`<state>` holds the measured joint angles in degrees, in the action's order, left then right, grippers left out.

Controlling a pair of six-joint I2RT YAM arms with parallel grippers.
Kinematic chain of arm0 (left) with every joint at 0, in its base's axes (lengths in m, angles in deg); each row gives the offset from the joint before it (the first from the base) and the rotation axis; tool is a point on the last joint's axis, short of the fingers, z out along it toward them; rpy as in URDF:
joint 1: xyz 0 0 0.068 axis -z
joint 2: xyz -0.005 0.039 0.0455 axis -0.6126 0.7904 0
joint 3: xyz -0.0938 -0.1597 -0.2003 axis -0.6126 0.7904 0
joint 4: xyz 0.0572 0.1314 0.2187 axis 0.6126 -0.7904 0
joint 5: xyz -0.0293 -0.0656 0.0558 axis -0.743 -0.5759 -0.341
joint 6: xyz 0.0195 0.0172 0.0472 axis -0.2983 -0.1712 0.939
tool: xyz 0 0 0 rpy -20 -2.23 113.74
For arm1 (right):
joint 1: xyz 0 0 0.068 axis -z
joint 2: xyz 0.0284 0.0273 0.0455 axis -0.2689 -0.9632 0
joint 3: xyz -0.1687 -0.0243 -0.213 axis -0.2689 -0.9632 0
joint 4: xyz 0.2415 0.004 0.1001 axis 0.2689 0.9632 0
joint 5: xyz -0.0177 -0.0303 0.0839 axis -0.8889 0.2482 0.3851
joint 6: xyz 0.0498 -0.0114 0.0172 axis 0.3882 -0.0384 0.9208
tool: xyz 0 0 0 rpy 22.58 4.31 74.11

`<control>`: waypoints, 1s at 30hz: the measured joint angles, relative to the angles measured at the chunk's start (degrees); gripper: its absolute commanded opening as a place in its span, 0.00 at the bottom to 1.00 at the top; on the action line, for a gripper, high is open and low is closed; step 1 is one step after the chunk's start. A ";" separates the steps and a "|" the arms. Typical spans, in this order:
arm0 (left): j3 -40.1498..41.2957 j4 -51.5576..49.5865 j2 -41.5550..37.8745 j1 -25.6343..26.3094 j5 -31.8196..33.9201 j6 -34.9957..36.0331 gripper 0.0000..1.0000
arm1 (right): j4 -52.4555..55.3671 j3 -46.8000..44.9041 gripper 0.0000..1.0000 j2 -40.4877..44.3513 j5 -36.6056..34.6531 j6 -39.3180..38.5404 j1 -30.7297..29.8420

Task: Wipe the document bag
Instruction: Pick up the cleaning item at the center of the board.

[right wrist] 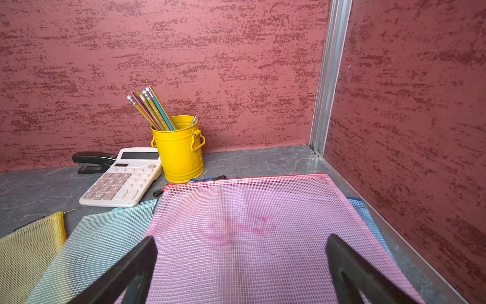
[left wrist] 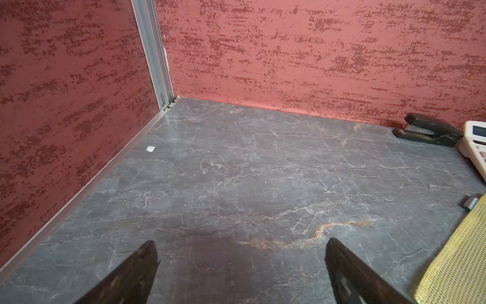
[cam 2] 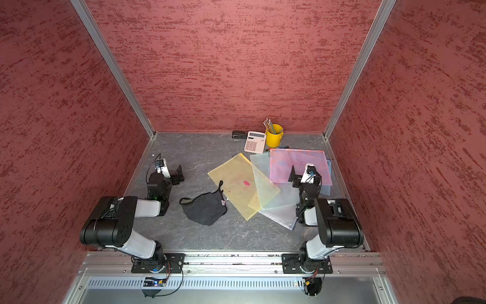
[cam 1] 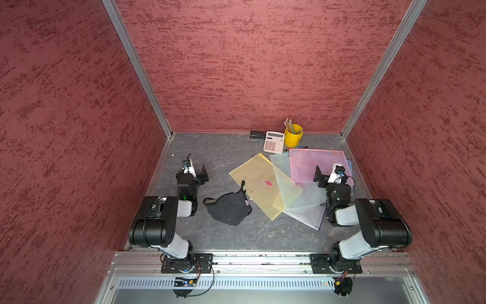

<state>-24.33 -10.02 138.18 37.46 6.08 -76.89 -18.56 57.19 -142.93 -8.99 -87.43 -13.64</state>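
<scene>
Left claw (left wrist: 241,240) and right claw (right wrist: 241,238) both wide, empty; your left is nearer the black cloth (cam 1: 228,208), lying on the bench (cam 1: 223,158) just beside the yellow document bag (cam 1: 259,184), which stretches diagonally toward the calculator (cam 1: 273,142)

Yellow mesh document bag (cam 1: 259,184), flat on the bench (cam 1: 223,158), mid-scene, turned diagonally, pink smear (cam 1: 268,183) near its middle, right side overlapping a pale green bag (cam 1: 282,168). Black cloth (cam 1: 228,208), crumpled, just left and nearer, strap reaching the bag's left edge.
</scene>
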 measured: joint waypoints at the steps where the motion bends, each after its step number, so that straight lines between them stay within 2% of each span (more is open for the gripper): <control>1: 0.00 -0.02 0.00 0.00 0.00 0.00 1.00 | 0.00 0.00 0.99 0.00 0.02 0.00 0.00; 26: 0.00 -0.02 0.00 0.00 0.02 0.00 1.00 | 0.31 0.00 0.99 0.22 0.00 0.04 0.00; 30: 0.02 0.00 0.00 0.00 0.00 0.02 1.00 | 11.58 3.21 0.99 6.05 -0.13 0.46 0.00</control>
<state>-24.30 -10.02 138.18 37.46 6.08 -76.87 -6.97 60.40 -136.87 -9.12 -86.97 -13.64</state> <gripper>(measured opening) 0.996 0.992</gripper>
